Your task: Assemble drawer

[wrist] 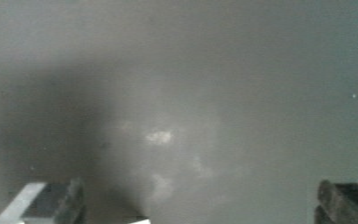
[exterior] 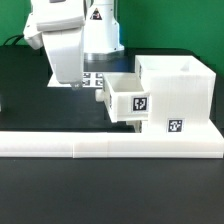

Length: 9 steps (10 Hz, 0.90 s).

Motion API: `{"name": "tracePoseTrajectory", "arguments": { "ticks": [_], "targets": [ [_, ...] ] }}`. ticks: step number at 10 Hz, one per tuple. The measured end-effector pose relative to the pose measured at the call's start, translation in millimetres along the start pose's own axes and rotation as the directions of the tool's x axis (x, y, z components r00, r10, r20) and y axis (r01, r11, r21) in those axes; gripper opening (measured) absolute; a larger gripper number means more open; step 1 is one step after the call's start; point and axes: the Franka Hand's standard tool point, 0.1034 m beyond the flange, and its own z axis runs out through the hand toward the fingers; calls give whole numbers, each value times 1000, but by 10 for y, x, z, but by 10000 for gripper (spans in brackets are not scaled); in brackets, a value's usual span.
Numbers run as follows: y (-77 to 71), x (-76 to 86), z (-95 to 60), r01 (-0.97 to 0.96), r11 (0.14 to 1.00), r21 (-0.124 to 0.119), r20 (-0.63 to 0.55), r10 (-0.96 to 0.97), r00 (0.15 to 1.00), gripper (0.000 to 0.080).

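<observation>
The drawer's tall white shell (exterior: 178, 88) stands at the exterior view's right, with a square tag on its front. One white tray (exterior: 128, 98) with a tag sticks out of the shell's side, partly slid in. A second tray sticks out slightly below it. My gripper (exterior: 77, 82) hangs low over the dark table, to the exterior view's left of the tray and apart from it. In the wrist view the gripper (wrist: 194, 208) is open, with one fingertip (wrist: 37, 203) at each lower corner. Only blurred grey table shows between them.
A long low white L-shaped rail (exterior: 100, 146) runs along the table's front, with the shell resting against it. The marker board (exterior: 94, 77) lies behind the tray, partly covered by my arm.
</observation>
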Motion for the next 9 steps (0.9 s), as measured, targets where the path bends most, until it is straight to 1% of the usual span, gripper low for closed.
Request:
{"name": "tracePoseTrajectory", "arguments": {
  "ticks": [3,4,5,6,9],
  "targets": [
    [1,1,17,6,1000,3,-2,-6,1000,649],
    [52,3,-12,90,996,10,-10,-90,996,649],
    [163,35,-62,118,993,-6,-12,-118,993,649],
    [208,81,-60,106,994,-9,-15,-106,994,649],
    [225,291,-20,50,999,-9,-15,-50,999,649]
  ]
}}
